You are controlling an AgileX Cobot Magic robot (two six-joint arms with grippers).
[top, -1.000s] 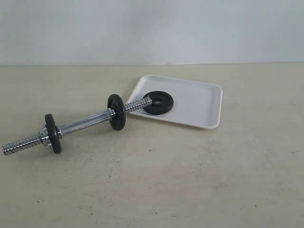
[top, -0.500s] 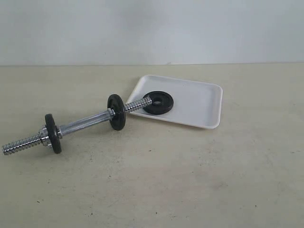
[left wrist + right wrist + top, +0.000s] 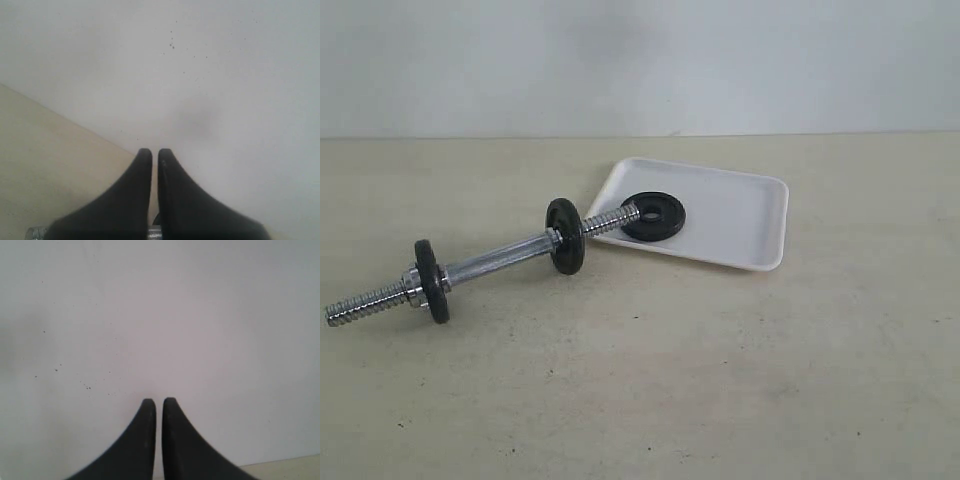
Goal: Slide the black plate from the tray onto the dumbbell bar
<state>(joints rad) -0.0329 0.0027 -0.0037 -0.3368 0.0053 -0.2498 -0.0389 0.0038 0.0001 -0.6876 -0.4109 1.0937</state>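
The black plate (image 3: 653, 216) lies flat in the white tray (image 3: 740, 215), near the tray's left edge. The chrome dumbbell bar (image 3: 500, 258) lies slanted on the table, and its right threaded end reaches over the tray rim to the black plate. Two other black discs (image 3: 565, 236) (image 3: 432, 280) stand on the bar. Neither arm shows in the exterior view. My left gripper (image 3: 155, 152) is shut with nothing between its fingers, facing a pale wall. My right gripper (image 3: 159, 402) is shut too and holds nothing.
The beige table (image 3: 720, 380) stretches wide in front of the tray and bar. A pale wall (image 3: 640, 60) runs behind the table's far edge. A sliver of chrome (image 3: 36, 233) shows at the edge of the left wrist view.
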